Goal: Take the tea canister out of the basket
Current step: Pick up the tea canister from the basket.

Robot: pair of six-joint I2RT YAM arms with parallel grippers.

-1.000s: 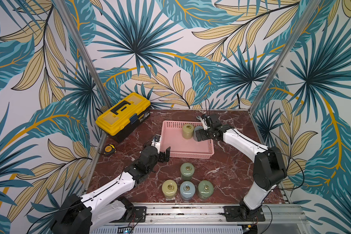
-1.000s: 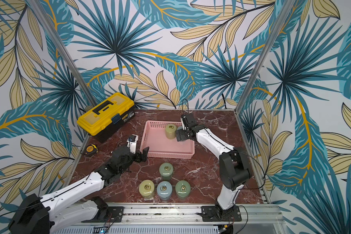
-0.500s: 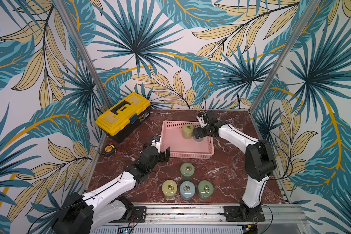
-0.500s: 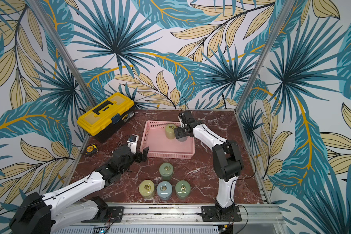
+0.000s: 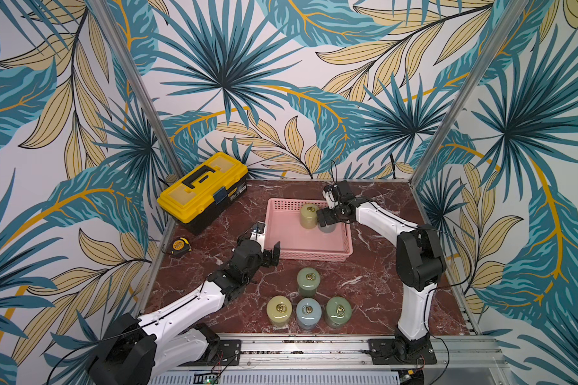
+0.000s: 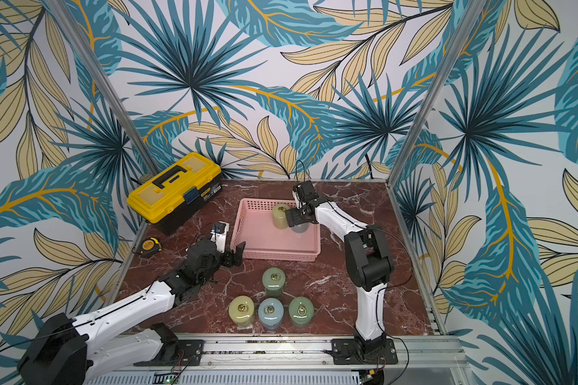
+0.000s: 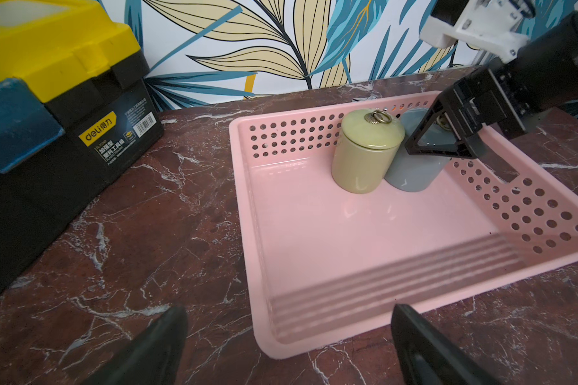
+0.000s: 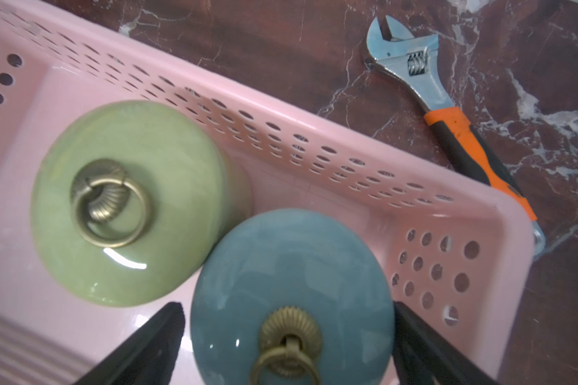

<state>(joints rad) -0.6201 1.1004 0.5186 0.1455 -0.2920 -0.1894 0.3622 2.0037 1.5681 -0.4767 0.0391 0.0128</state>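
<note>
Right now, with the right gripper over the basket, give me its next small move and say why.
Probably close the right gripper on the blue canister. Its open fingers flank that canister's lid inside the basket, and the green canister stands close beside it, next to one finger. Closing where it is looks safer than shifting sideways, which could knock the green one.

- Basket (image 5: 314, 255): pink, walls dotted with round holes, plain floor.
- Olive tea canister (image 5: 308, 216) and blue-grey tea canister (image 8: 291, 266): glossy glaze, brass ring knobs.
- Green canister (image 5: 308, 281), pale yellow canister (image 5: 279, 310), light blue canister (image 5: 308, 312), sage canister (image 5: 338, 311): same glaze.
- Toolbox (image 5: 202, 186): yellow lid, black body, blue latch.
- Table (image 5: 374, 276): dark red marble, white veins.
- Wrench (image 8: 447, 126): silver head, orange-and-black handle.
- Walls (image 5: 281, 66): white, teal and beige leaves, gold ribs.
</note>
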